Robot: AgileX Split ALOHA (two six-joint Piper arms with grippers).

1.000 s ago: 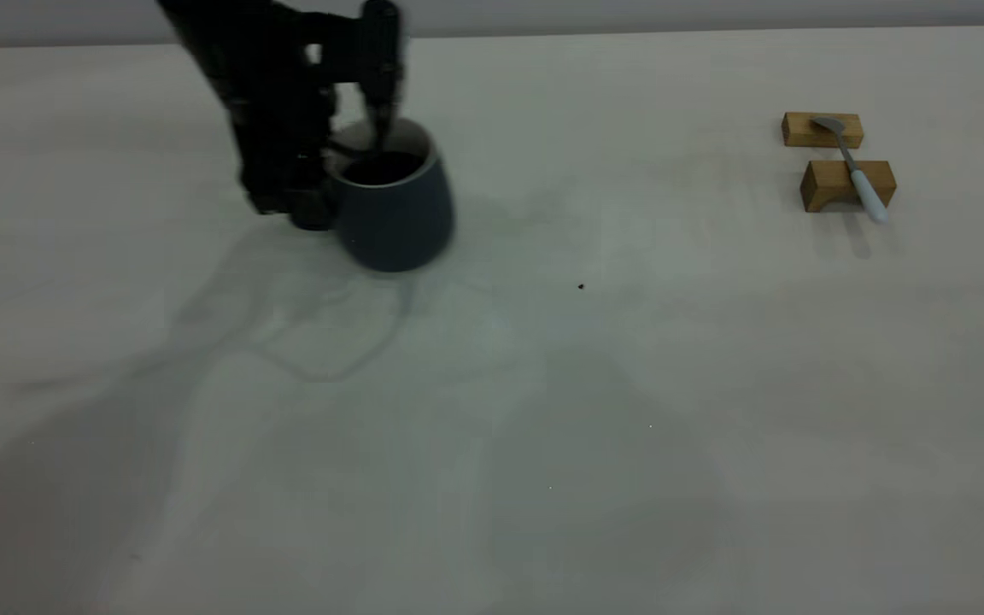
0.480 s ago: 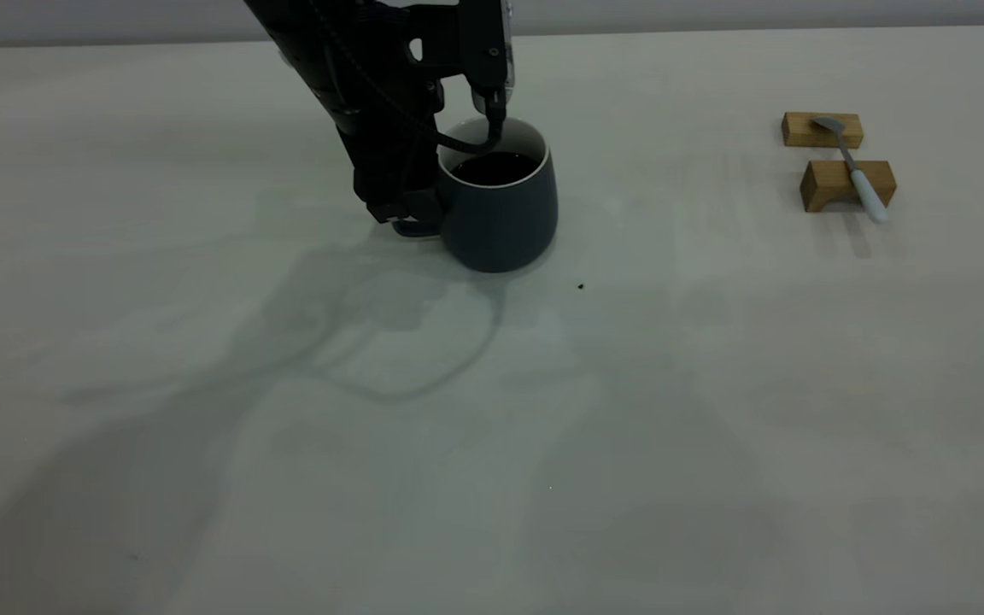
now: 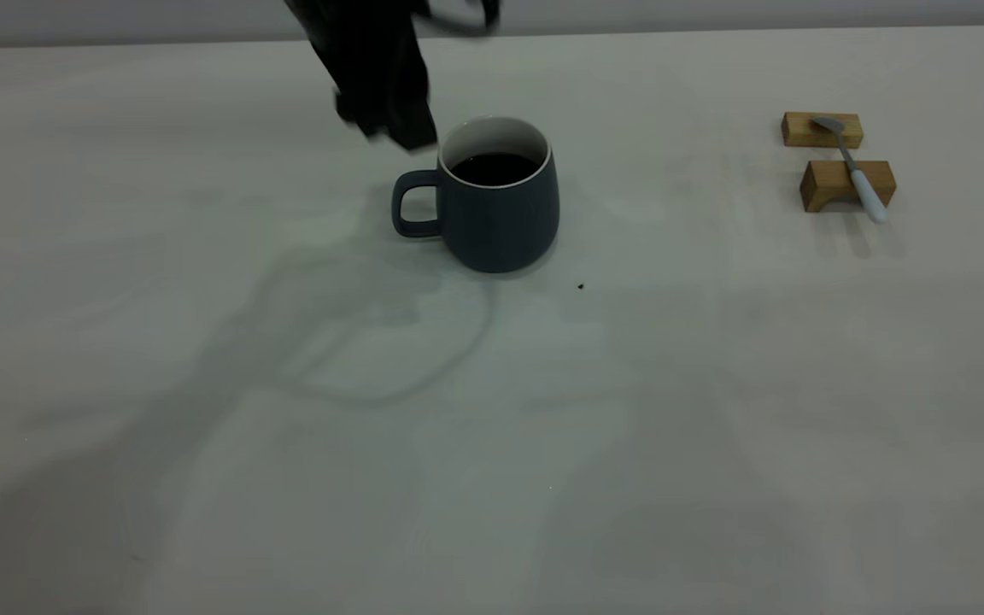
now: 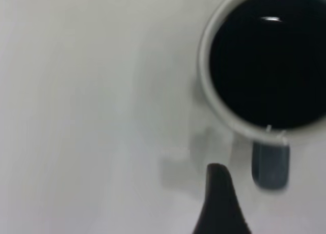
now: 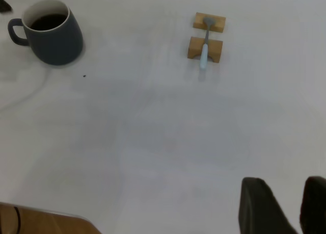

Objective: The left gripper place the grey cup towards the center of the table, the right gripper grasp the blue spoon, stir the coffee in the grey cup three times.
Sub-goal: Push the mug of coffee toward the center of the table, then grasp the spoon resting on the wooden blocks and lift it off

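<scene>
The grey cup [image 3: 500, 213] stands upright on the table [image 3: 492, 427] near its middle, handle [image 3: 411, 203] pointing left, with dark coffee [image 3: 494, 168] inside. My left gripper [image 3: 389, 120] hangs blurred above and behind the handle, clear of the cup, open and empty. In the left wrist view one finger [image 4: 219, 198] shows beside the handle [image 4: 270, 165], below the coffee [image 4: 270, 60]. The blue spoon [image 3: 852, 166] lies across two wooden blocks at the far right. My right gripper [image 5: 285, 185] hovers far from the spoon [image 5: 205, 46] and cup [image 5: 53, 40], open by a narrow gap, empty.
The two tan blocks [image 3: 799, 130] [image 3: 825, 186] carry the spoon, bowl on the rear one. A tiny dark speck [image 3: 581, 286] lies just right of the cup. A wooden edge [image 5: 41, 221] shows at the table's border in the right wrist view.
The left gripper carried the cup rightward to the middle, let go of the handle and rose away. The cup now stands alone. The spoon and blocks have not moved.
</scene>
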